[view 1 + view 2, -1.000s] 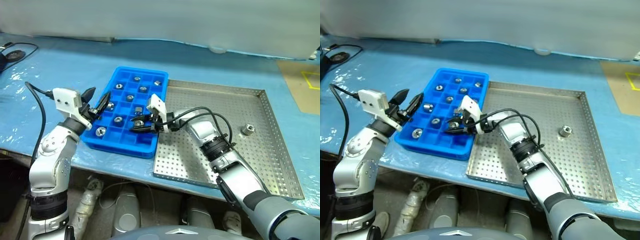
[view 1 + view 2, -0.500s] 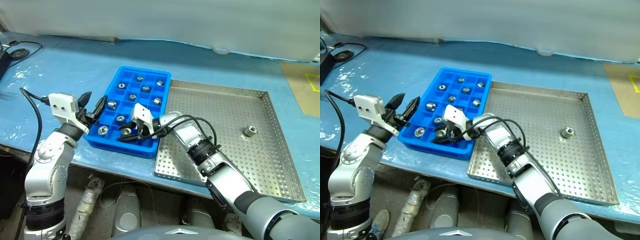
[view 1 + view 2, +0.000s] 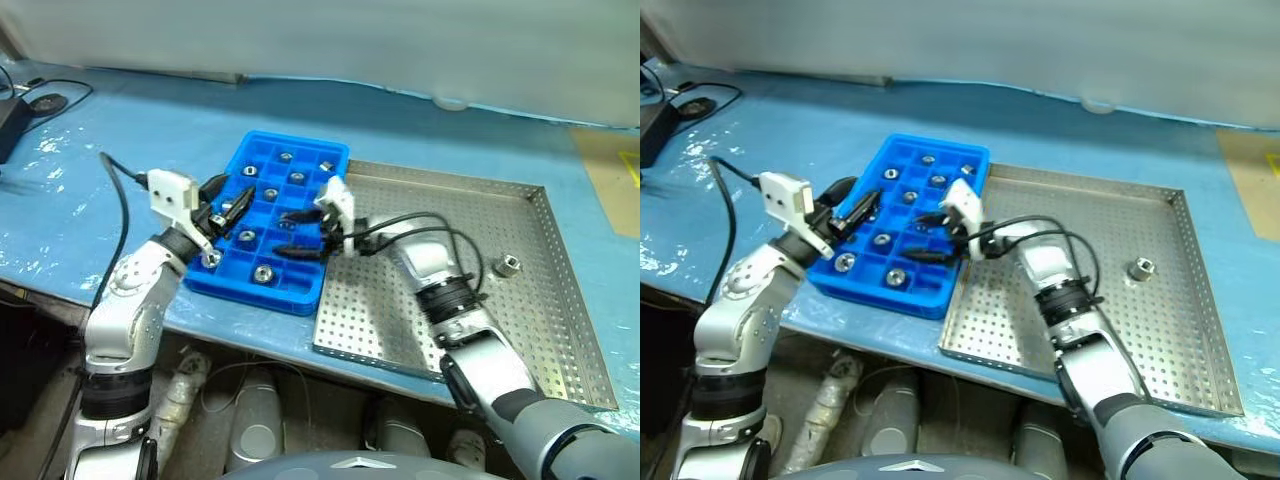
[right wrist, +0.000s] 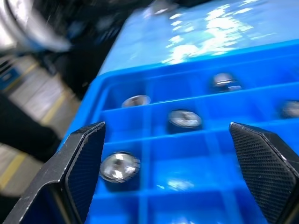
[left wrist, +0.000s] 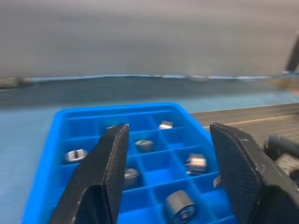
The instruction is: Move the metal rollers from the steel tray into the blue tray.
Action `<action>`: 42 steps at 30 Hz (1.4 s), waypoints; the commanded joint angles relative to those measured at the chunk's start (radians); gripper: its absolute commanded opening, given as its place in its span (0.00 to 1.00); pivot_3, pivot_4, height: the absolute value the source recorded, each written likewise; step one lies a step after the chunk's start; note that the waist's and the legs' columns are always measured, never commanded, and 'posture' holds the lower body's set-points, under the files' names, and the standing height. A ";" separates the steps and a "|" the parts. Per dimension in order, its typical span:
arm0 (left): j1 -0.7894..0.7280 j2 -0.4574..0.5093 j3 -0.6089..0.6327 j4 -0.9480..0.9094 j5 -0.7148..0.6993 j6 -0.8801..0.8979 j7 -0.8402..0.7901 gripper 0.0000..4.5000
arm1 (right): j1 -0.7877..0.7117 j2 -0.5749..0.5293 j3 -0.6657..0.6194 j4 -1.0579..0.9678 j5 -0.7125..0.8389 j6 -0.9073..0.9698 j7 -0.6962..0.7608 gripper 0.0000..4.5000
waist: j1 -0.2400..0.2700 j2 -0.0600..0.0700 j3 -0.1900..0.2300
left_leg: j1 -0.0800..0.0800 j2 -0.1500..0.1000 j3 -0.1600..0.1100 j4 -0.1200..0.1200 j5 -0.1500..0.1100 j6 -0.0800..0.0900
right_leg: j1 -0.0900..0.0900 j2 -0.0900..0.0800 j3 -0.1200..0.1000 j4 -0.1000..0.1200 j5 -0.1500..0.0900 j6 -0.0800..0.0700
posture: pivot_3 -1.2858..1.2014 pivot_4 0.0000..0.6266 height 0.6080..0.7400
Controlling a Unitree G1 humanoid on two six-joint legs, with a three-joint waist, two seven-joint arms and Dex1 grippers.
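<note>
**A:** How far along are you?

**B:** Nearly done, I'd judge. Your blue tray [image 3: 276, 223] holds a good number of metal rollers [image 3: 264, 272], one to a compartment, while a single roller [image 3: 508, 265] lies on the steel tray [image 3: 470, 330], near its right rim.

**A:** And the grippers?

**B:** Your right gripper [image 3: 298, 234] hovers over the blue tray's right-hand compartments, jaws spread wide, nothing between them. Your left gripper [image 3: 228, 201] hangs over the tray's left side, fingers parted, empty too.

**A:** What's left?

**B:** Fetching that lone roller, probably with your right arm.
</note>
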 commanded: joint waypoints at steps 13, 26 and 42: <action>-0.214 -0.101 -0.173 0.346 0.047 -0.162 -0.247 0.64 | 0.180 -0.278 -0.340 -0.226 0.007 0.283 -0.422 0.99 | -0.139 0.000 0.000 | 0.005 -0.003 0.005 0.000 0.003 -0.004 | -0.001 0.000 0.007 0.000 0.001 0.001 | 0.48 0.24 1.00; -0.174 -0.108 -0.175 0.342 0.075 -0.178 -0.254 0.64 | 0.166 -0.339 -0.381 -0.046 -0.026 0.370 -0.584 0.99 | -0.150 0.000 0.000 | 0.009 -0.003 0.010 -0.001 -0.001 0.002 | 0.002 0.000 0.009 -0.001 0.001 0.001 | 0.49 0.24 1.00; -0.160 -0.097 -0.149 0.326 0.093 -0.192 -0.220 0.64 | 0.261 -0.369 -0.358 -0.128 0.031 0.459 -0.501 0.47 | -0.146 0.000 0.000 | 0.014 -0.002 0.013 -0.001 -0.002 0.004 | 0.004 -0.001 0.011 -0.002 0.001 0.001 | 0.50 0.24 1.00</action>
